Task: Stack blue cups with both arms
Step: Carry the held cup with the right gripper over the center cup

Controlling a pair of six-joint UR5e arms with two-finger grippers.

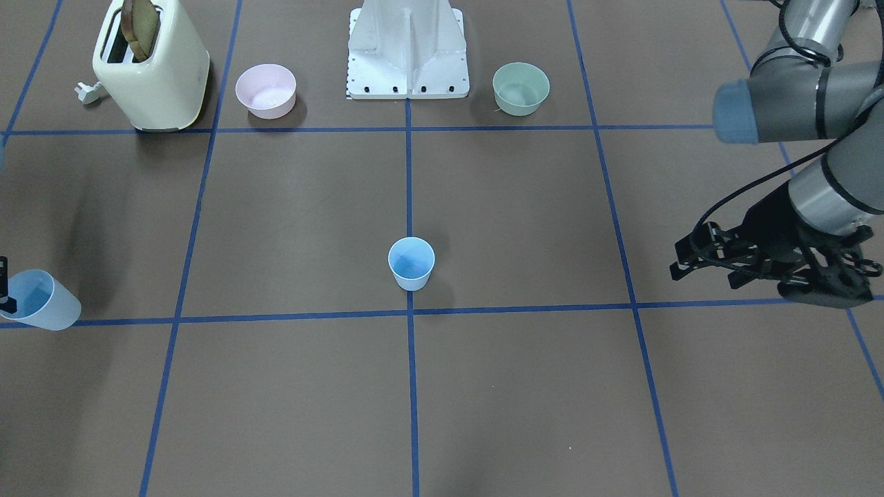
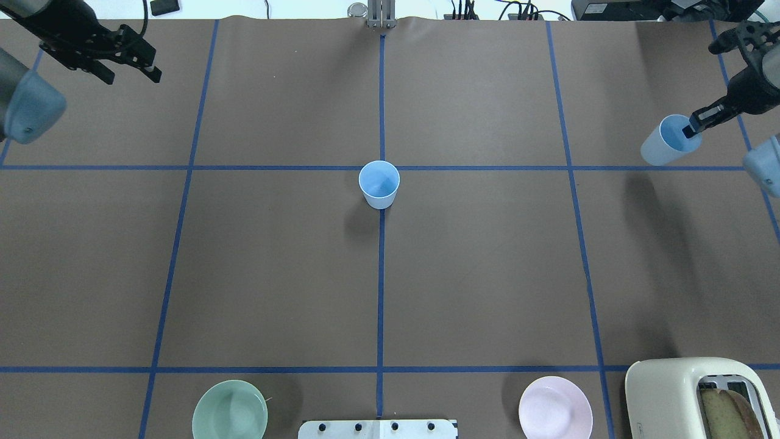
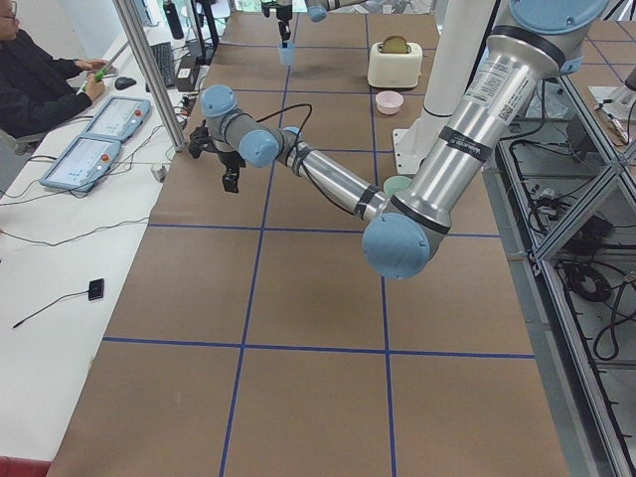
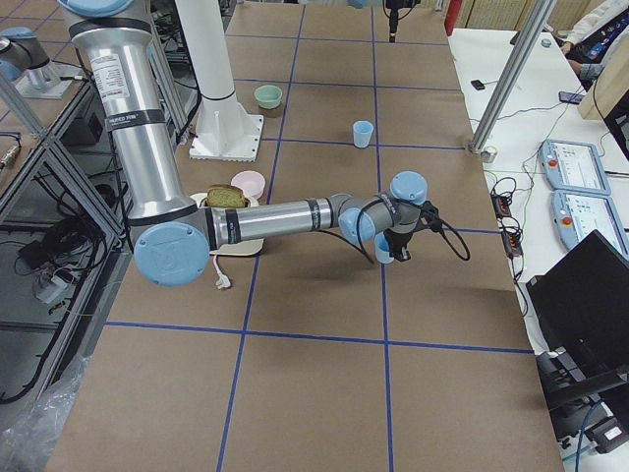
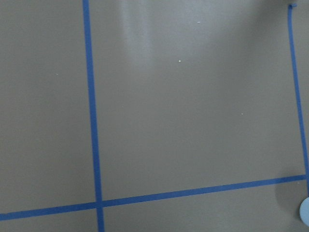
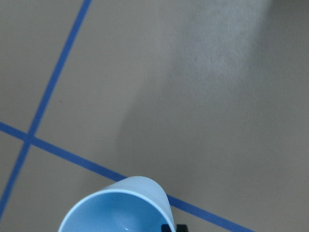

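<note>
One blue cup (image 1: pixel 411 262) stands upright at the middle of the table, on the crossing of the tape lines; it also shows in the overhead view (image 2: pixel 379 183). My right gripper (image 2: pixel 691 129) is shut on the rim of the second blue cup (image 2: pixel 667 141), one finger inside it, and holds it tilted above the table at the far right. That cup shows in the right wrist view (image 6: pixel 118 205) and in the front view (image 1: pixel 38 300). My left gripper (image 2: pixel 131 64) is open and empty at the far left, well away from both cups; it also shows in the front view (image 1: pixel 704 268).
A cream toaster (image 1: pixel 148 65) with a slice of bread stands near the robot's right side. A pale pink bowl (image 1: pixel 266 90) and a pale green bowl (image 1: pixel 521 88) flank the white base stand (image 1: pixel 407 52). An operator (image 3: pixel 40 79) sits beyond the far table edge.
</note>
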